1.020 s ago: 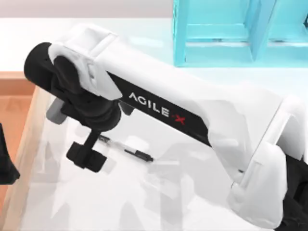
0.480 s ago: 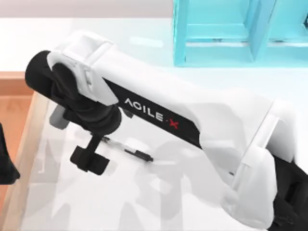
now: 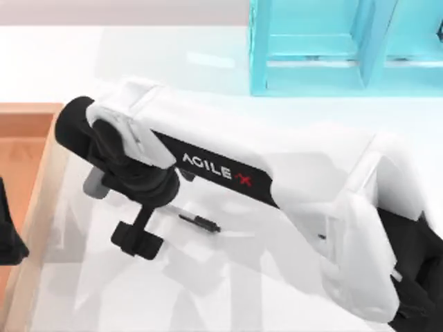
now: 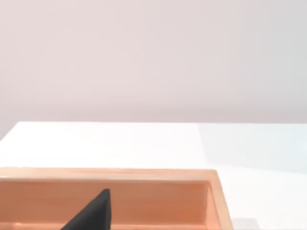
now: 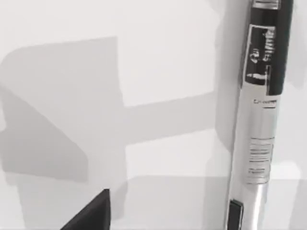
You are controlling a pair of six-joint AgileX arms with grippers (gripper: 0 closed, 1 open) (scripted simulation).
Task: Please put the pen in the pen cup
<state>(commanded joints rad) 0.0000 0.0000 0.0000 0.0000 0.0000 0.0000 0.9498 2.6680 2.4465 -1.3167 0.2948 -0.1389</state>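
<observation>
The right arm (image 3: 277, 187) stretches from the near right across the table (image 3: 208, 290) to its left part, its right gripper (image 3: 138, 238) hanging low over the white surface beside the pen (image 3: 199, 221). The pen lies flat on the table, its black end poking out to the right of the gripper; the rest of it is hidden under the wrist. Whether the fingers are apart or together I cannot tell, since only one dark fingertip (image 5: 91, 213) shows close up, clear of the pen's barrel (image 5: 261, 120). The left gripper (image 3: 8, 238) sits parked at the left edge, over a wooden tray (image 4: 144, 196). A turquoise rack (image 3: 339, 48) stands far right.
</observation>
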